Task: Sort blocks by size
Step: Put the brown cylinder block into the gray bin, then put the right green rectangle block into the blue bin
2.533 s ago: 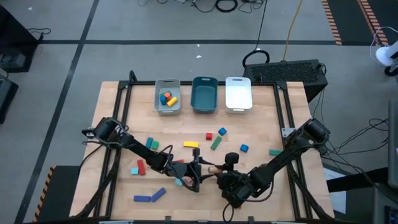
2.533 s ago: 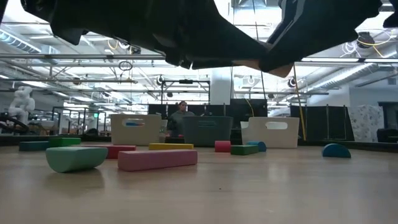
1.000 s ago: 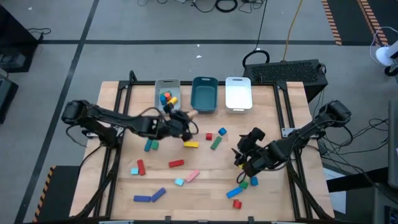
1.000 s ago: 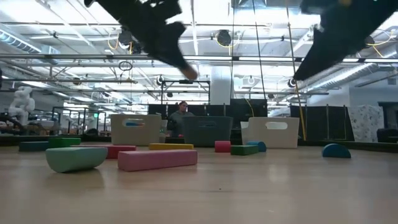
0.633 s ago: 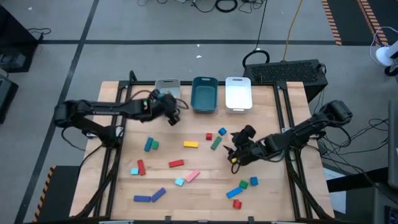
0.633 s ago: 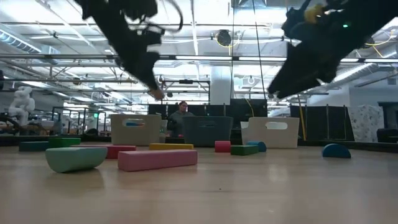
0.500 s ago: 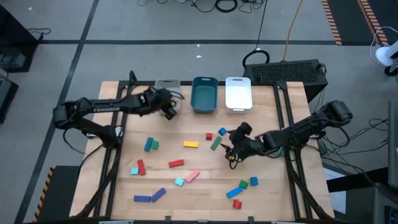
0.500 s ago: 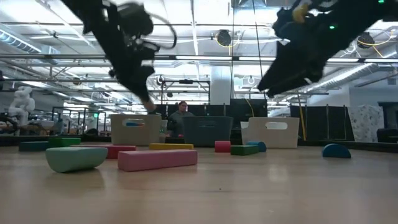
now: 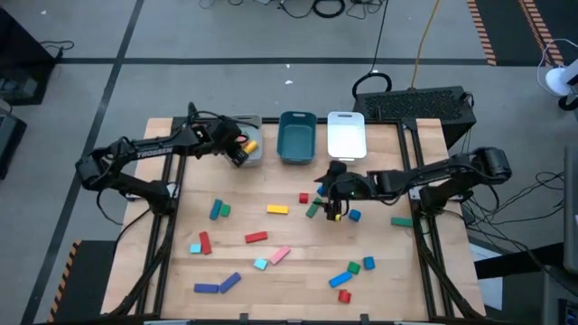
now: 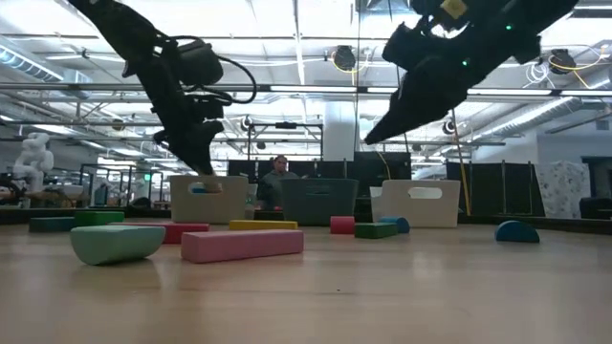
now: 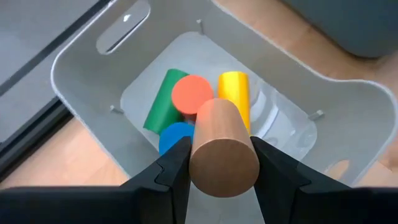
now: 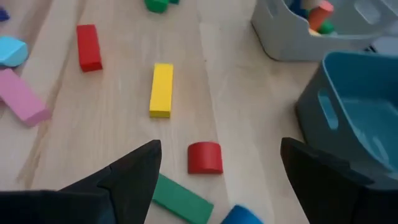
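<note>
My left gripper hangs over the grey tray, clamped on a tan wooden cylinder held end-out so it can drop straight down among the pieces already there. In that tray lie a green block, an orange-red cylinder, a yellow cylinder and a blue piece, huddled in one end, which suggests to me that this tray is the home for pieces of this size. I judge the release has not yet happened, since the cylinder sits clear above the tray floor. Right of the grey tray stands the teal tray, then the white tray, both showing no blocks from above. My right gripper hovers in front of the teal tray with its fingers spread wide and nothing between them, poised over a red block, with a green bar just beside it and a yellow bar farther off; I read this as lining up the next pick. The rest of the blocks lie scattered on the surface well in front of the grey tray, among them a pink bar and a blue bar, not yet sorted.
</note>
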